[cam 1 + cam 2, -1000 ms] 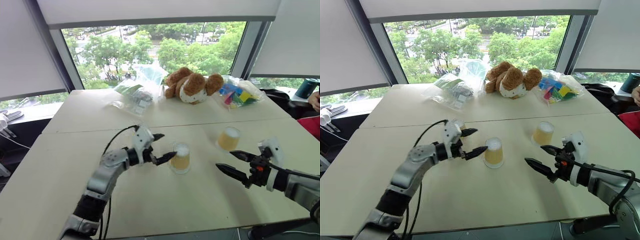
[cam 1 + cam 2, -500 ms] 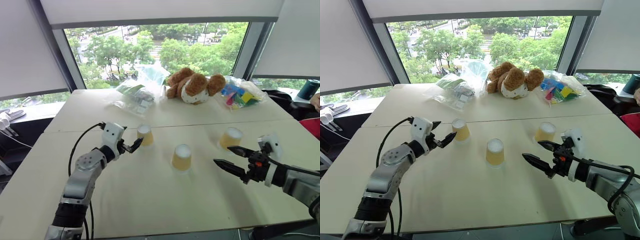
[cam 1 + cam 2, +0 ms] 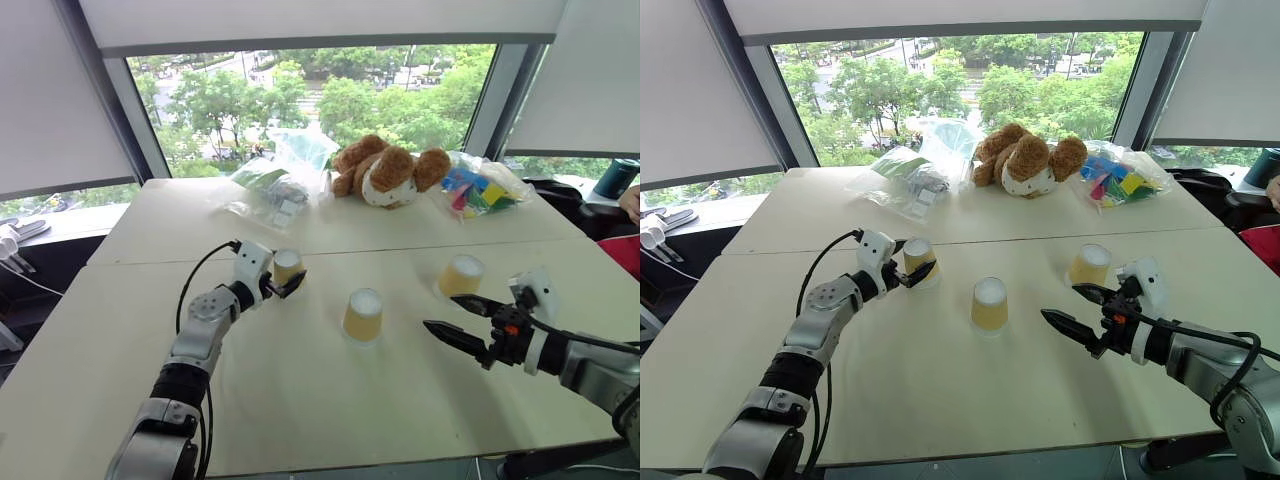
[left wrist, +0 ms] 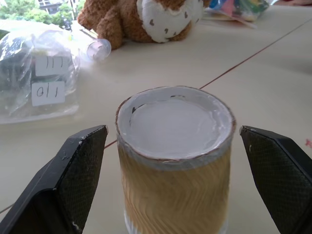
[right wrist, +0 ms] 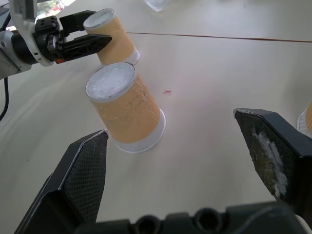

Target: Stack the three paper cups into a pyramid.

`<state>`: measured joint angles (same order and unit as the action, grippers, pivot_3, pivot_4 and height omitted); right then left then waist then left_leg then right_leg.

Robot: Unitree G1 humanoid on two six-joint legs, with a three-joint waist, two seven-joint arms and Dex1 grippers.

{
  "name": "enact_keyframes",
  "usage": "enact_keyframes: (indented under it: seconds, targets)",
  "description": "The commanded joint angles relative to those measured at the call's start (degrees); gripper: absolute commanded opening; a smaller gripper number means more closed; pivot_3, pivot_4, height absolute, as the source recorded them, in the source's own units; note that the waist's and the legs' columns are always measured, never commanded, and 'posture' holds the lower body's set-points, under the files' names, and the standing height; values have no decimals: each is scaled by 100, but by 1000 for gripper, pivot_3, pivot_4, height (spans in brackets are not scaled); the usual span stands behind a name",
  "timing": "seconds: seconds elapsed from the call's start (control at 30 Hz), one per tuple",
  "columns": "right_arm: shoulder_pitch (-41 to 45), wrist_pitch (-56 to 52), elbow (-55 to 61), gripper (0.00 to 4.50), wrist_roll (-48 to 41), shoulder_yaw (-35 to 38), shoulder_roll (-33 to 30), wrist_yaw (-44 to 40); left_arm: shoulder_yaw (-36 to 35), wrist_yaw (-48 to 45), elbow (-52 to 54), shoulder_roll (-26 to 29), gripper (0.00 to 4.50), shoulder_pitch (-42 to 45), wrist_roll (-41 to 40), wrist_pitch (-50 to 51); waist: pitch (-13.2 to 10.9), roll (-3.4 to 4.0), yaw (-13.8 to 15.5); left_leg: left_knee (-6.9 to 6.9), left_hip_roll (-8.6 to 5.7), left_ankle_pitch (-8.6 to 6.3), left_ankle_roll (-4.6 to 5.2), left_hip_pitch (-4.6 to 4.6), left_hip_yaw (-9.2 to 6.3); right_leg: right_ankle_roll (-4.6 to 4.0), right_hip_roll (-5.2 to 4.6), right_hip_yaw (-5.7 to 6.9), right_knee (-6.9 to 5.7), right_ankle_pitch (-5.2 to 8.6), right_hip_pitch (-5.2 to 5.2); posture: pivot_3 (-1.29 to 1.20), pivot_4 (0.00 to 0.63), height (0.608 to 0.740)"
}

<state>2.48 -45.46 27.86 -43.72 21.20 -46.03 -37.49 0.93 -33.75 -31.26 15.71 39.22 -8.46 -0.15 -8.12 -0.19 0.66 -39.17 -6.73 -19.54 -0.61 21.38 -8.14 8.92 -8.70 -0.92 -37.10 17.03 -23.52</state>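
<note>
1. Three paper cups on the tabletop (image 3: pixel 300 400), all upside down and well apart: left cup (image 3: pixel 287 266), middle cup (image 3: pixel 363 314), right cup (image 3: pixel 459 275). No pyramid yet, nothing stacked.
2. Swung away from the middle cup within the last second and reached out to the left cup: left gripper (image 3: pixel 908 258), now level with that cup.
3. Spread wide around the left cup, one of the fingers (image 4: pixel 68 183) on each side of it in the left wrist view, with clear gaps to the cup wall on both sides. Nothing grasped.
4. Unmoved over the same second: right gripper (image 3: pixel 455 320), hovering above the tabletop between the middle and right cups, fingers released and empty.
5. Unshifted in that time: all three cups, each standing where it stood half a second ago.
6. Likely meaning: left cup chosen as the next piece to move, probably to be brought beside the middle cup as the base. Closing on it seems the step due next.
7. Possible risk: light cup, easily nudged or tipped if one finger touches first.
8. Beyond the cups, untouched: stuffed bear (image 3: pixel 385 172) and plastic bags (image 3: pixel 275 190).
</note>
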Motion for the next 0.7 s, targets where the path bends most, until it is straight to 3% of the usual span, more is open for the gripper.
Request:
enact_keyframes:
  seconds: [0.03,0.13,0.33,0.5,0.7]
  targets:
    - [-58,59,291,4500,-116,253,12,46,-94,-4,-206,-10,3607,232,32,-343,0,0,1,0,0,0,0,0,0,0,0,0,-1,0,0,0,150,740]
    - [-107,52,342,4500,-154,291,25,79,-123,-66,-293,-42,2269,279,-18,-456,0,-1,1,0,0,0,0,0,0,1,0,0,-2,0,0,0,150,740]
    - [-120,48,373,4500,-188,306,8,98,-322,-285,26,-86,2238,223,-375,-352,0,-2,-5,0,0,0,0,1,-1,1,1,0,-3,-1,-1,0,150,740]
    - [-91,-222,627,4500,-597,625,-193,94,-159,-853,1995,344,2238,-693,-813,722,1,0,-48,3,2,0,0,2,-1,1,0,0,-7,-1,-4,0,150,740]
    - [-203,-401,828,4500,-752,849,-412,133,36,-849,3451,596,2238,-1506,-907,1586,1,0,-3,-1,4,0,0,0,-3,1,2,0,2,-1,-2,0,150,740]
